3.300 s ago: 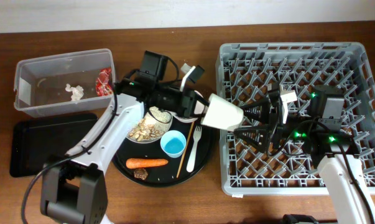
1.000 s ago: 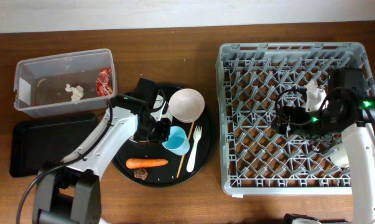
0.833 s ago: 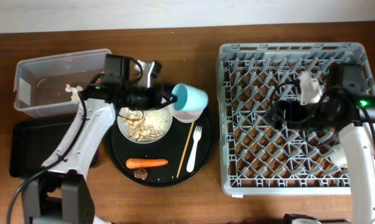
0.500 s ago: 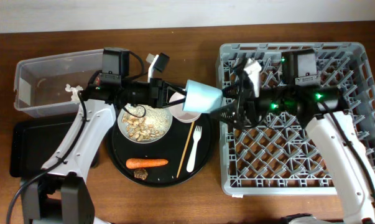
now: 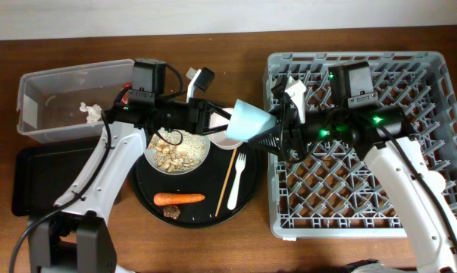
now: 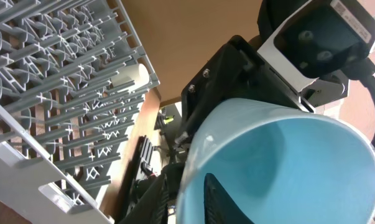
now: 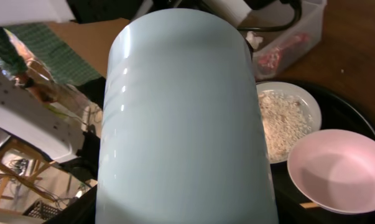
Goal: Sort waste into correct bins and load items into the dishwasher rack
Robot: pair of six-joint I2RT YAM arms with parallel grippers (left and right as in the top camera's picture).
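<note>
My left gripper (image 5: 222, 118) is shut on the rim of the light blue cup (image 5: 248, 120), one finger inside it, and holds it tilted on its side above the round tray's right part. The left wrist view shows the cup's inside (image 6: 287, 162). My right gripper (image 5: 278, 136) is closed on the cup's base at the left edge of the grey rack (image 5: 433, 76); the cup's outer wall (image 7: 184, 118) fills the right wrist view. The pink bowl (image 5: 226, 142) lies below the cup. The plate (image 5: 176, 149) holds rice and scraps. Fork (image 5: 238, 171), chopstick (image 5: 228, 179), carrot (image 5: 179, 199) and brown lump (image 5: 171, 213) lie on the tray.
The round black tray (image 5: 148, 199) stands at the middle. The clear tub (image 5: 39, 95) at the back left holds the napkin (image 5: 90, 112) and the red wrapper (image 7: 277, 55). The flat black tray (image 5: 39, 178) lies in front of the tub. A white cup shape (image 6: 128, 78) lies in the rack.
My left gripper has lifted the blue cup off the tray and carried it right. My right arm has swung left from inside the rack to meet the cup.
</note>
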